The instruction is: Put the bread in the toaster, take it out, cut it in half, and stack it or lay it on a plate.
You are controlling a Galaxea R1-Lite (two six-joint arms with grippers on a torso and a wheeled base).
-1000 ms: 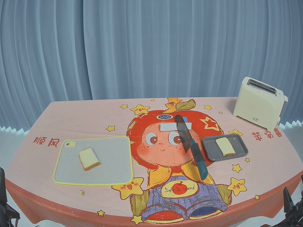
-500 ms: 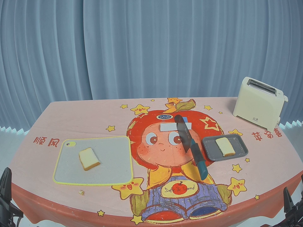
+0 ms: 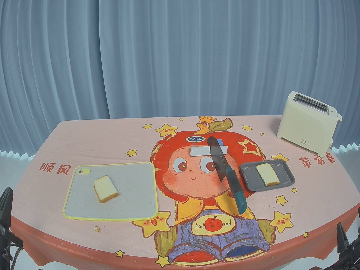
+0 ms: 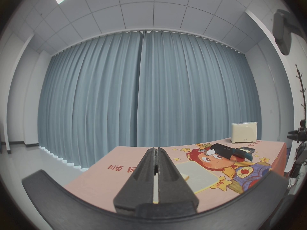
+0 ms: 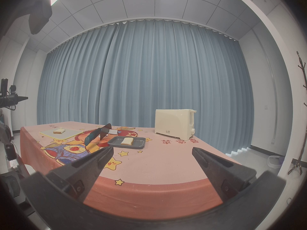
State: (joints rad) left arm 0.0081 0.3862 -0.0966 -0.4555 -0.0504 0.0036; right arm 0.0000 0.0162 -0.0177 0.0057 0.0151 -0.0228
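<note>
Left gripper (image 4: 155, 154) sits low off the near left corner of the table (image 3: 75, 139), fingers pressed together with nothing between them. Right gripper (image 5: 153, 150) sits low off the near right corner, spread wide and empty.

A crumb (image 3: 96, 228) lies on the cloth just nearer than the cutting board (image 3: 135, 203). The bread half (image 3: 106, 188) lies flat on that board, left of its middle.

- **Direction:** from the left gripper the bread half is ahead and to the right. From the right gripper it is far across the table, so the left arm is clearly nearer.
- **Long axis:** it runs roughly away from the robot, with the far end leaning a little left.
- **Likely grasp:** a pinch across the narrow width looks right, and the shut fingers would have to part first.

The knife (image 3: 228, 173) lies mid-table, well apart from the board, teal handle toward the robot and blade laid over a white block (image 3: 200, 151). Just right of the knife, the grey tray (image 3: 249, 180) holds the second half (image 3: 267, 174), with much the same lean. The toaster (image 3: 308, 122) stands at the far right with nothing sticking out of its slots.

Toasting and cutting look done. What is probably left is carrying the board half rightward, past the knife, to lie beside or on the second half.
</note>
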